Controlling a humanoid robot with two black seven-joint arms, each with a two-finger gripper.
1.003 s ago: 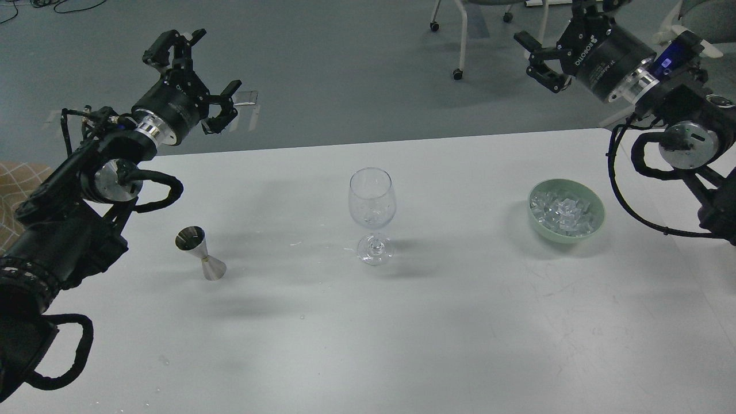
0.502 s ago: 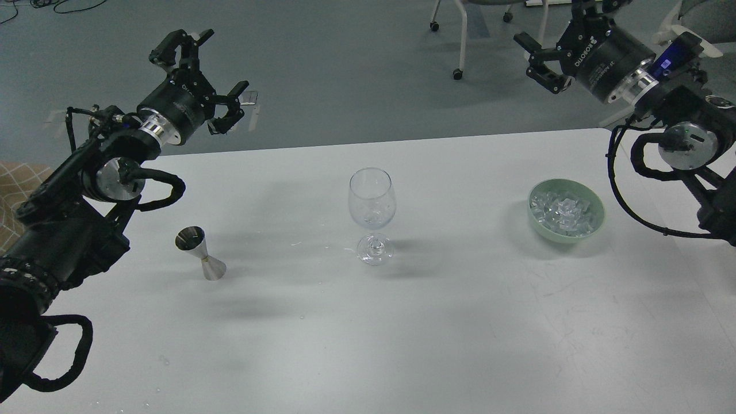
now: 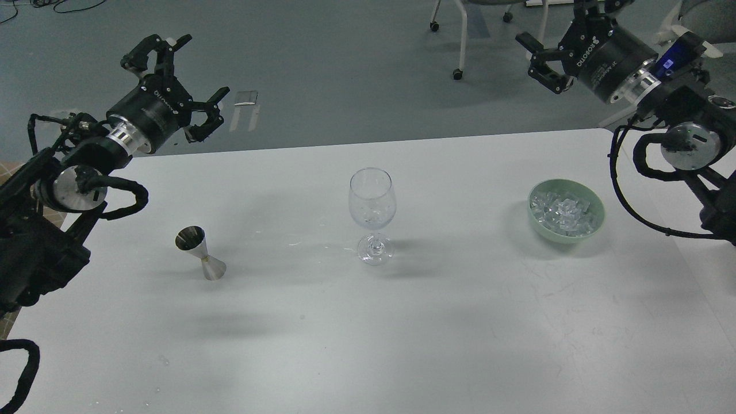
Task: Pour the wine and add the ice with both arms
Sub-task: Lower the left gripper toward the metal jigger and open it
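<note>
A clear stemmed glass (image 3: 372,214) stands upright mid-table. A steel jigger (image 3: 199,252) stands to its left; whether it holds any wine cannot be seen. A heap of clear ice cubes (image 3: 563,213) fills a green bowl (image 3: 595,223) at the right. My left gripper (image 3: 175,80) is open and empty, raised above the table's far left corner, well away from the jigger. My right gripper (image 3: 560,49) is open and empty, high beyond the table's far right edge, above and behind the bowl; its upper finger is cut off by the frame top.
The white table (image 3: 402,333) spans the view; its far edge runs just behind the glass. Chair legs on castors (image 3: 457,73) stand on the grey floor beyond. A few small droplets lie on the table near the glass foot.
My left arm has swung left and pulled back toward the left edge, its gripper still open. The right gripper barely shifted. The glass, jigger and bowl have not moved.
</note>
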